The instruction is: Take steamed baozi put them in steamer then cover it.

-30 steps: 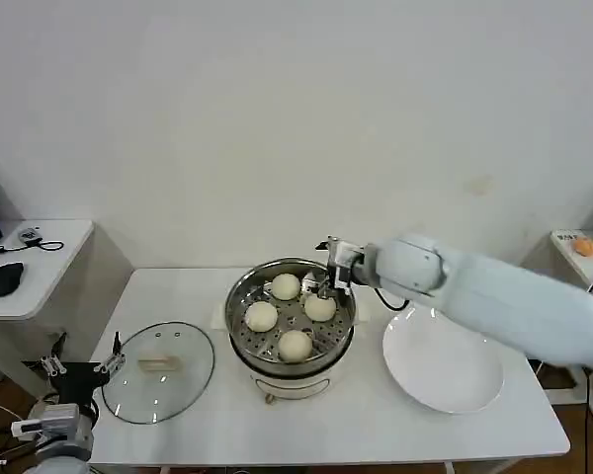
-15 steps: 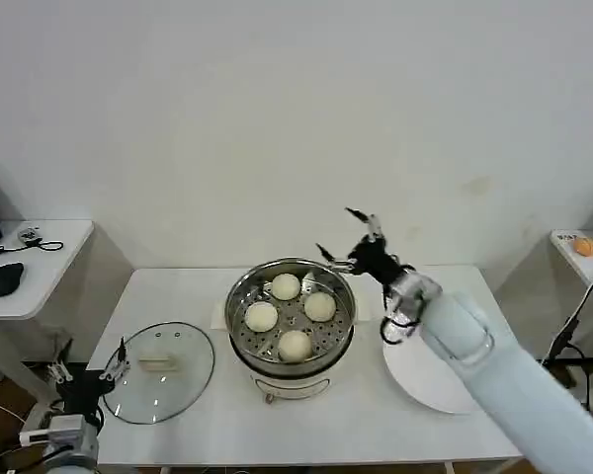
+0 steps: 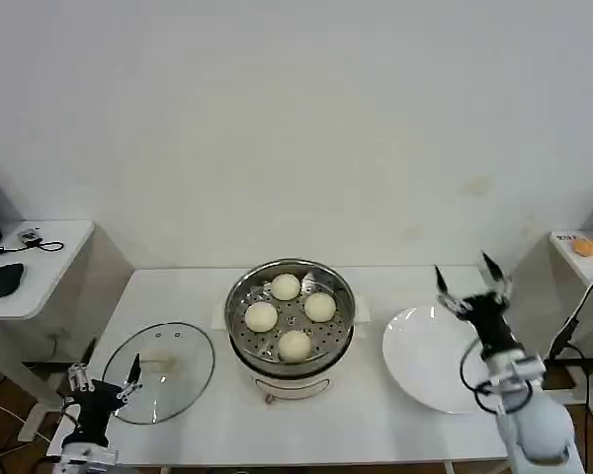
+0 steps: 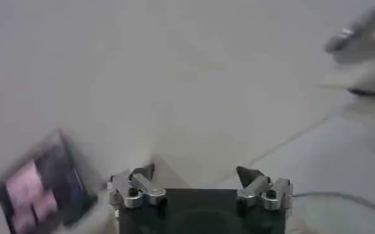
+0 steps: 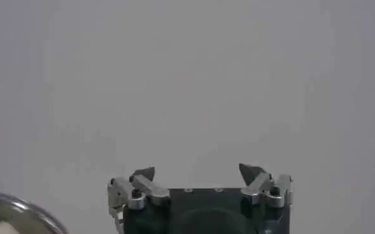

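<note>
The right gripper (image 3: pixel 471 279) hangs raised over the far rim of the white plate (image 3: pixel 415 370), its two dark fingers spread wide and holding nothing; from its wrist camera the gripper (image 5: pixel 200 173) shows the same splayed pair of pointed tips against a blank wall. To its left, well apart from it, stands the steamer (image 3: pixel 290 341), a round pot of bright polished steel on a white base, its perforated tray carrying all four steamed baozi (image 3: pixel 294 345). The buns are smooth, matte, creamy-white domes, set near one another in a loose diamond. By the look of it, the loading is done and only the covering is left.

Farther left again, past the steamer, the cover (image 3: pixel 160 375) lies flat on the surface (image 3: pixel 326 425), a clear glass disc with a thin metal rim and a pale cream bar handle at its centre. The left gripper (image 3: pixel 104 377) sits low at the near edge of that lid, fingers likewise open and empty, pointing level ahead; its wrist camera shows the gripper (image 4: pixel 195 175) with tips well parted. It is the nearer one to the lid, so the covering would seem to fall to it. The plate under the right gripper is plain, glossy and bare.
</note>
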